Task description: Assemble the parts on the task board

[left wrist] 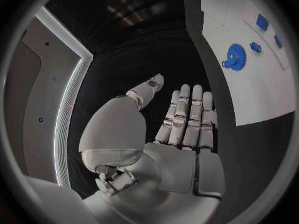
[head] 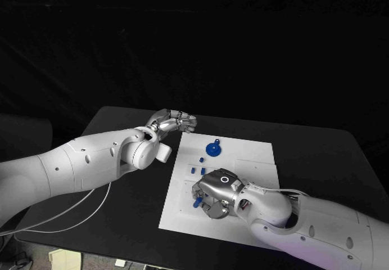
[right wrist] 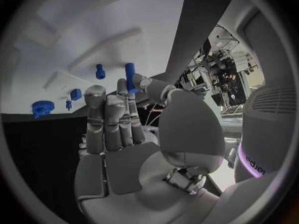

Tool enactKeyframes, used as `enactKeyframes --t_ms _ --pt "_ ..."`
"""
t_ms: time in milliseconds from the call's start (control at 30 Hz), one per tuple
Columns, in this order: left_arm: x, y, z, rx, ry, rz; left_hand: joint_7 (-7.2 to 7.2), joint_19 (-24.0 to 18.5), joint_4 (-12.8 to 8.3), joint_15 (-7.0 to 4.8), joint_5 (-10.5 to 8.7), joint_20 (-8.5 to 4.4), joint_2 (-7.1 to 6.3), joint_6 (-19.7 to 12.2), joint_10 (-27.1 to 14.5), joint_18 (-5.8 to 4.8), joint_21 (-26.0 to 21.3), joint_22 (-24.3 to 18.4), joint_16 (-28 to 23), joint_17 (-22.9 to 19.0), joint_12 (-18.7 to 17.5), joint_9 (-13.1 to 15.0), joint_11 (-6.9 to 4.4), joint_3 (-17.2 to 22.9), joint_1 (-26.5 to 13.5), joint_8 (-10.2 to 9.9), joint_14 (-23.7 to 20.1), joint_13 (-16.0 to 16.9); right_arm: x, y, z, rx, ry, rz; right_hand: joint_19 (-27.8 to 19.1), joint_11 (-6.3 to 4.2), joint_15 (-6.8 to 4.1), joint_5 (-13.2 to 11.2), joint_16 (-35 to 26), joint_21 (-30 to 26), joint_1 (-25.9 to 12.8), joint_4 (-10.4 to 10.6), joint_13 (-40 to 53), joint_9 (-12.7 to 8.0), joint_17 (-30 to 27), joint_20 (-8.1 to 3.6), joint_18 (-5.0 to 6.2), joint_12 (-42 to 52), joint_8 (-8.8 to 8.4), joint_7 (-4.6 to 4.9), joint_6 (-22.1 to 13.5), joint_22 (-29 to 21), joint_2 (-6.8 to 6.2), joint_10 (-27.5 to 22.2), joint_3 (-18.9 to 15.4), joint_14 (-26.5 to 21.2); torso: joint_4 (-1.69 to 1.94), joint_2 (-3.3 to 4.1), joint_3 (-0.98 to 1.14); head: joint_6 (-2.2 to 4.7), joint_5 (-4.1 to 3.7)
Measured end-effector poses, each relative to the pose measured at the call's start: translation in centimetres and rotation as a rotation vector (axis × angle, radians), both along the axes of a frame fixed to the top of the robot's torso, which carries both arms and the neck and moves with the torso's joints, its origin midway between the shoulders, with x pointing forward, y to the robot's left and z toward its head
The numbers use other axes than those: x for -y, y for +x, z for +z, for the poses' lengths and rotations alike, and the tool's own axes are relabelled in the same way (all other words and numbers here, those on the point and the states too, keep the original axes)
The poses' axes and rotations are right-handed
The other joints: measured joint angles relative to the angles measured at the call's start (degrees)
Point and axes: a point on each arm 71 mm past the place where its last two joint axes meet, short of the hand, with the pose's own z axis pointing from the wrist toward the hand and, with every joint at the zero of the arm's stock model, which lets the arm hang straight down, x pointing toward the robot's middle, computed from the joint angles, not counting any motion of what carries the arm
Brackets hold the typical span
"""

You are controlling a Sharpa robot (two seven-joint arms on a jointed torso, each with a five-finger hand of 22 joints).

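The left hand (head: 172,121) hovers over the black table (head: 316,152) just off the far-left corner of the task board (head: 251,154), its fingers straight, close together and holding nothing; the blue gear (head: 212,149) lies on the board just to that hand's right, flat, with a short stub pointing away from the robot; nearer the robot, along the board's left side, I count three small blue parts, one little peg (head: 202,160) below the gear and two short pieces (head: 195,169) side by side; further right and nearer still, the right hand (head: 217,194) hovers over the board, pinching a blue pin (right wrist: 130,76) between thumb and fingertip, its long axis running along the fingers; that makes one gear, three small loose pieces and one held pin; the right hand is plainly the nearer to the board's seats, so the insertion looks to be its job.
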Motion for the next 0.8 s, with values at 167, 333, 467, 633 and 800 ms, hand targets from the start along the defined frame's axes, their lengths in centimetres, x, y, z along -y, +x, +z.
enactKeyframes --t_ms 167,333,467,633,800 --pt "0.0 0.0 0.0 0.000 0.000 0.000 0.00 0.0 0.0 0.00 0.00 0.00 0.00 0.0 0.0 0.00 -0.2 0.0 0.0 0.1 0.0 0.0 0.00 0.0 0.0 0.0 0.0 0.0 0.0 0.0 -0.1 0.003 -0.007 0.000 0.0 0.00 0.00 0.0 0.0 0.0 0.0 0.0 0.1 0.0 0.0 0.00 0.00 0.0 0.01 0.00 0.0 0.0 0.00 0.0 0.0 0.0 0.01 -0.01 -0.06 -0.08 0.00" --pt "0.0 0.0 0.0 0.000 0.000 0.000 0.00 0.0 0.0 0.00 0.00 0.00 0.00 0.0 0.0 0.00 -0.2 0.0 0.0 0.1 0.0 0.0 0.00 0.0 0.0 0.0 0.0 0.0 -0.5 0.0 -0.1 0.005 -0.014 0.006 0.0 0.00 0.00 0.0 0.0 0.0 0.0 0.0 0.2 0.0 0.0 0.00 0.00 0.0 0.01 0.00 0.0 0.0 0.00 0.0 0.0 0.0 0.02 -0.02 -0.07 -0.12 0.00" --pt "0.0 0.0 0.0 0.000 -0.001 -0.001 0.00 0.0 0.0 0.00 0.00 0.00 0.00 0.0 0.0 0.00 -0.2 0.0 0.0 0.1 0.0 0.0 0.00 0.0 0.0 0.0 0.0 0.0 -0.8 -0.1 -0.3 0.006 -0.027 0.011 0.0 0.00 0.00 0.0 0.0 0.0 0.0 0.0 0.2 0.0 0.0 0.00 -0.01 0.0 0.00 0.01 0.0 0.0 0.00 0.0 0.0 0.0 0.02 -0.03 -0.10 -0.12 -0.07" --pt "0.1 0.0 0.0 -0.001 -0.001 -0.002 0.00 0.0 0.0 0.00 0.00 0.00 0.00 0.0 0.0 0.00 -0.2 0.0 0.0 0.1 0.0 0.0 0.00 0.0 0.0 0.0 0.0 0.0 -1.2 -0.3 -0.4 0.012 -0.043 0.018 0.0 -0.01 0.00 -0.2 0.0 0.0 0.0 0.0 0.2 0.0 0.0 0.00 0.00 0.0 -0.02 0.02 0.0 0.0 0.00 0.0 0.0 0.0 0.02 -0.03 -0.10 -0.23 -0.12" --pt "0.1 0.0 0.0 -0.001 -0.001 -0.002 0.00 0.0 0.0 0.00 0.00 0.00 0.00 0.0 0.0 0.00 -0.2 0.0 0.0 0.1 0.0 0.0 0.00 0.0 0.0 0.0 0.0 0.0 -1.4 -0.4 -0.5 0.020 -0.055 0.021 0.0 -0.01 0.00 -0.2 0.0 0.0 0.0 0.0 0.2 0.0 0.0 0.00 0.00 0.0 -0.12 0.03 0.0 0.0 -0.01 0.0 0.0 0.0 0.05 -0.03 -0.12 -0.34 -0.12"
